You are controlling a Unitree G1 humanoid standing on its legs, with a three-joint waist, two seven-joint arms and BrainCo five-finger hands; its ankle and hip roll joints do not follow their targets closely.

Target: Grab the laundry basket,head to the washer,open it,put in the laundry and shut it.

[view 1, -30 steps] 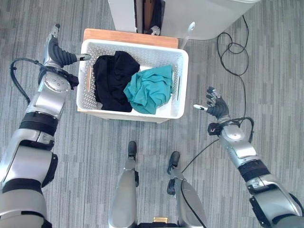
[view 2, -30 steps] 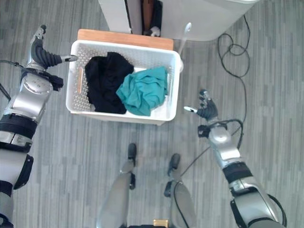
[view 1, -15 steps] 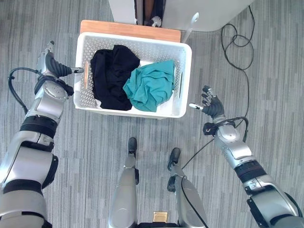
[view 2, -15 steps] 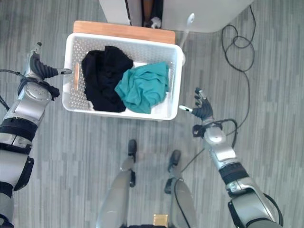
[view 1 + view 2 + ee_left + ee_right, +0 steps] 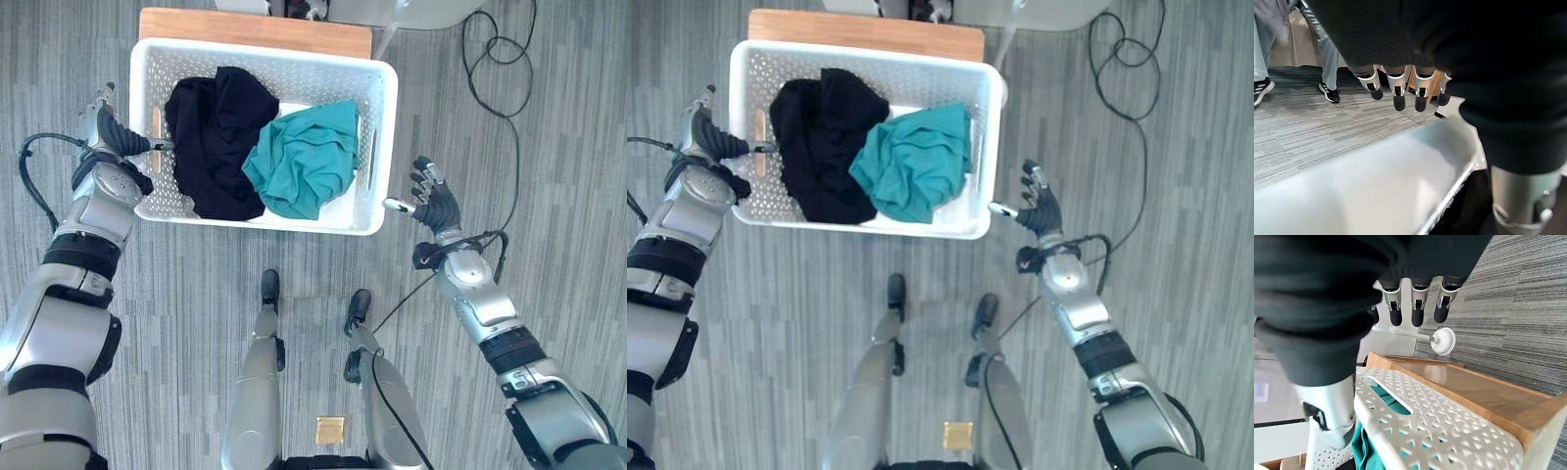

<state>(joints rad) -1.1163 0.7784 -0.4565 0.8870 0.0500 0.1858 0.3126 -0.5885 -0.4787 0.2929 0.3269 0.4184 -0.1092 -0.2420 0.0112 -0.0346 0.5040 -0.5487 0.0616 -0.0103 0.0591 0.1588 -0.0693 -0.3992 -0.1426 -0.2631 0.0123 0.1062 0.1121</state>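
Laundry basket [image 5: 382,127]: white, perforated, set on a low wooden platform [image 5: 257,29] on the grey carpet floor [image 5: 549,147], holding a black garment [image 5: 211,147] and a teal garment [image 5: 304,166]. Not lifted yet by the look of it.

Main risk, as judged: an uneven grab. The left hand [image 5: 110,139] is at the basket's left end, thumb laid over the rim by the handle slot [image 5: 156,137], fingers pointing mostly forward outside the wall – open, nothing clamped. The right hand [image 5: 431,201] is just beside the basket's near right corner, fingers spread and relaxed, thumb tip close to the rim; contact cannot be confirmed. If a lift is started with only one side engaged, the basket could be tipped off the platform and the clothes dumped.

Second risk: the right hand sits near the corner, not at the right handle slot [image 5: 373,162], so the rim could be missed or pushed away when the fingers are curled.

Smaller: a black cable [image 5: 500,59] is looped on the floor past the right hand.
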